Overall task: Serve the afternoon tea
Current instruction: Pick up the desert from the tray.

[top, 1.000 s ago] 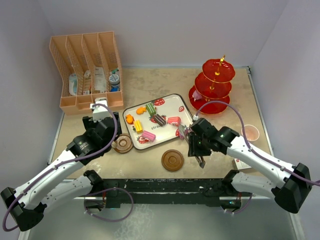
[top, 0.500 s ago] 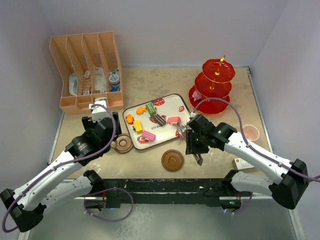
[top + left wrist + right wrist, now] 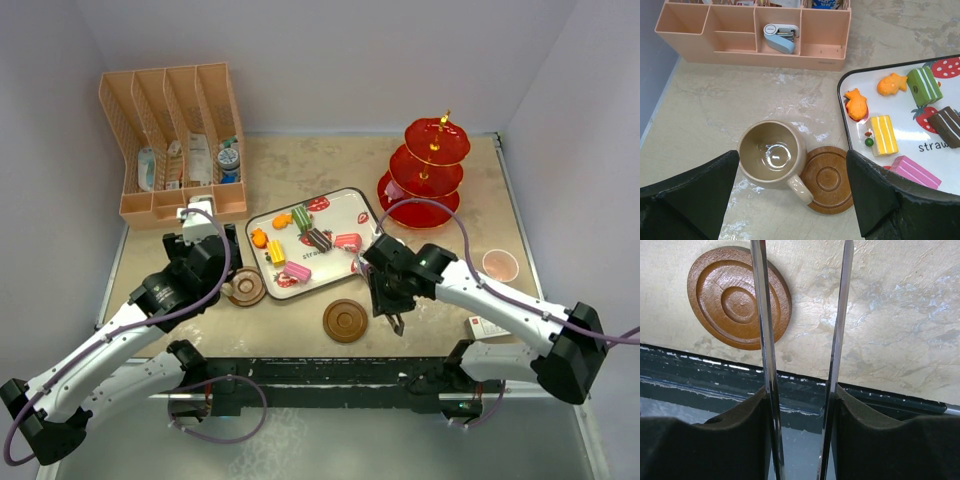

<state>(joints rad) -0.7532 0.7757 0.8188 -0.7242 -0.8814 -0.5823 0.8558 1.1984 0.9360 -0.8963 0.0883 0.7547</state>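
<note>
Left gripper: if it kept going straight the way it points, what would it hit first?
Probably the peach organizer, standing beyond the left gripper's open fingers, at the back of the table; depth is unclear.

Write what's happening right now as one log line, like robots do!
left gripper: open, above tan mug | right gripper: gripping metal tongs, empty, by brown saucer

Pale lilac walls enclose a beige marbled tabletop.

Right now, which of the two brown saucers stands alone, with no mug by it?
The front saucer, lying by itself below the tray; the left saucer has the tan mug against its rim.
</note>
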